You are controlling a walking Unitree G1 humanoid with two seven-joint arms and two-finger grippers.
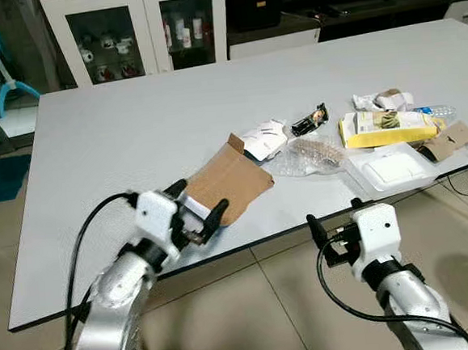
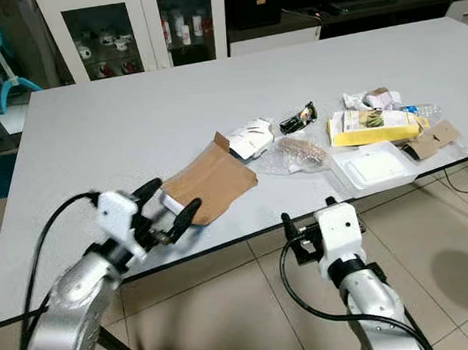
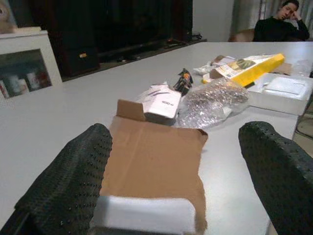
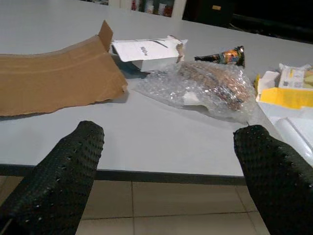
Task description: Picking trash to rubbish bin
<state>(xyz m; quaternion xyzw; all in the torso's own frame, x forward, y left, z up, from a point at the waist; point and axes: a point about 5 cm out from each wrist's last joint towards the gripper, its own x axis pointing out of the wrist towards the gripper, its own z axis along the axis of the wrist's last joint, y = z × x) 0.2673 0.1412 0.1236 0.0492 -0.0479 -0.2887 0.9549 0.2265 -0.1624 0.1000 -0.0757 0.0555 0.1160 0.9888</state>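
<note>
Trash lies along the near edge of a grey table (image 1: 133, 126). There is a flat brown cardboard sleeve (image 1: 233, 177) with a white piece (image 3: 146, 215) at its near end. Beyond it lie a torn white carton (image 1: 265, 138), bubble wrap (image 1: 313, 154), a black snack wrapper (image 1: 310, 119), a yellow package (image 1: 384, 127) and a white foam tray (image 1: 392, 169). My left gripper (image 1: 197, 202) is open, its fingers either side of the sleeve's near end. My right gripper (image 1: 335, 222) is open just off the table edge, facing the bubble wrap (image 4: 210, 88).
Crumpled paper (image 1: 382, 100), a plastic bottle (image 1: 438, 113) and a small cardboard scrap (image 1: 450, 140) lie at the table's right end. A glass-door cabinet (image 1: 137, 28) and a blue fan (image 1: 3, 71) stand behind. A person (image 3: 281, 24) sits beyond the table. The floor is tiled.
</note>
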